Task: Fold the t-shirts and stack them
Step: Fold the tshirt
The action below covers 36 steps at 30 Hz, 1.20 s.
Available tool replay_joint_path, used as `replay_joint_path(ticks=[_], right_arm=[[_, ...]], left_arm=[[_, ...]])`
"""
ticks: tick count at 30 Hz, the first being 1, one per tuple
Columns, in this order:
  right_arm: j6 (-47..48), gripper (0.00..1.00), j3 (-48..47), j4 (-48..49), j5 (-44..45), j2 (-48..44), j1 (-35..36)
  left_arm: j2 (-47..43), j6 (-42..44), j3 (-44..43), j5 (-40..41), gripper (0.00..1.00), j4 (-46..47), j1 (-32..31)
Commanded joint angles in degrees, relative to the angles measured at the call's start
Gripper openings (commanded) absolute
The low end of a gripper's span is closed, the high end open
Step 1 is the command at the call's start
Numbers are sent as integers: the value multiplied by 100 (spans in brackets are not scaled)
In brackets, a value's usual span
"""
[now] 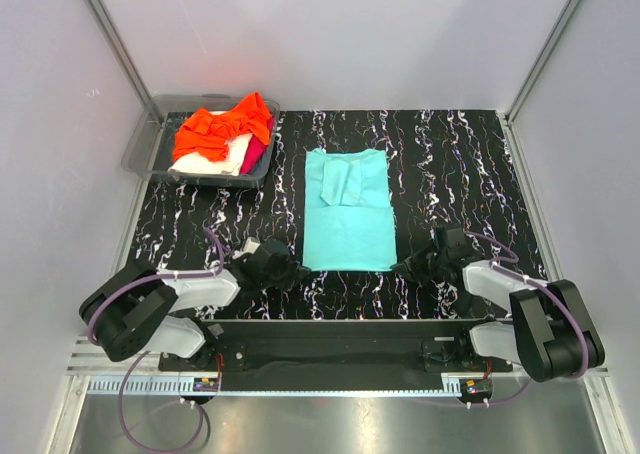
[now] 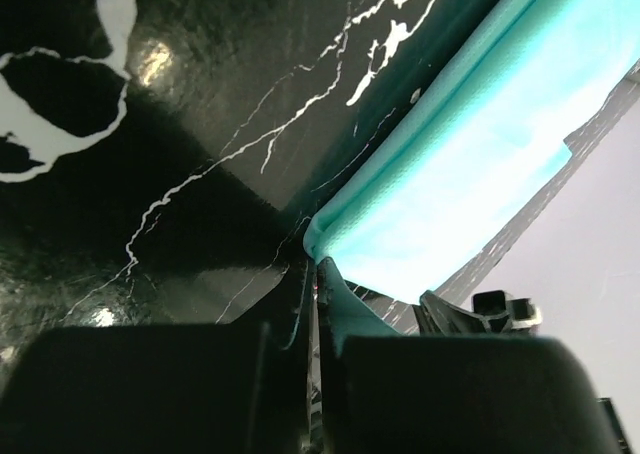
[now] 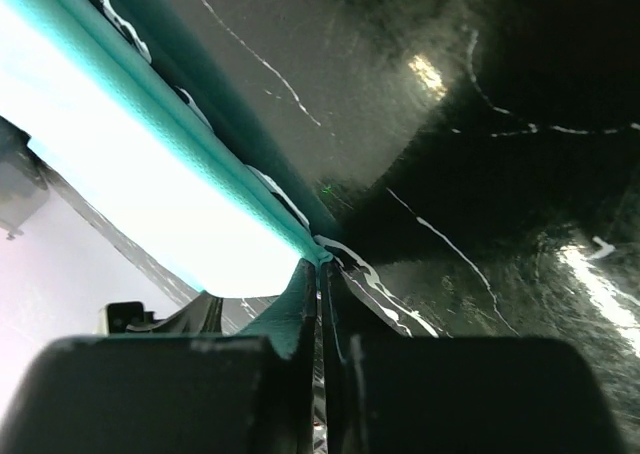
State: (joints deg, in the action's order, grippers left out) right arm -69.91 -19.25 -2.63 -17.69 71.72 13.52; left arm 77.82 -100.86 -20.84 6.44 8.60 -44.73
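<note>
Teal t-shirt (image 1: 348,214): one, corners pinched by left hand (image 2: 312,269) and right hand (image 3: 320,264); clothes of other colours in tray (image 1: 210,180).

Black marbled table (image 1: 450,174) with teal t-shirt (image 1: 348,224), grey tray (image 1: 143,146)

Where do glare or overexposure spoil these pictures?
Top view: sharp and evenly lit, with a faint reddish tint on the wall behind the orange shirt. Left wrist view: the teal shirt is washed pale and there is a glare spot on the table. Right wrist view: the teal shirt is blown nearly white and the table has more glare spots.
</note>
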Motion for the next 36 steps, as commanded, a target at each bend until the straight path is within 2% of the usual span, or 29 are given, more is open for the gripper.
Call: replay_joint_path(ticks=[1,5,9,16,18,22,26,29,33,36], right_arm=[[548,0,-53,-615,328,88,37],[803,0,-115,-1308,65,-526,37],[786,0,-220,-2632,-111,-1894,46],[593,0,-553,-4367,-454,-3330,168],[627,0,-790,-4857,-446,-3655,204],[803,0,-1116,-5536,-542,-3981,221],[838,0,-1362,-5941,-665,-4272,230],[874,0,-1511,-6012,-674,-4220,230],[1128,0,-2056,-5706,-657,-3211,230],[1506,0,-2697,-5547,-481,-2220,204]], left_arm=[[-73,557,45,332,0,-253,26],[-530,1233,-165,25,0,-761,17],[-1461,1657,-315,-135,0,-1561,-176],[-3368,1246,-193,-11,0,-3257,-755],[-3859,1130,-105,-55,0,-3417,-888],[-4292,1007,-227,-11,0,-3926,-1291],[-4170,1173,-490,-28,0,-4033,-1494],[-3644,1708,-1173,-29,0,-4085,-1547],[-2827,2508,-2290,463,0,-4357,-1521],[-2168,3176,-3012,325,0,-4437,-1004]])
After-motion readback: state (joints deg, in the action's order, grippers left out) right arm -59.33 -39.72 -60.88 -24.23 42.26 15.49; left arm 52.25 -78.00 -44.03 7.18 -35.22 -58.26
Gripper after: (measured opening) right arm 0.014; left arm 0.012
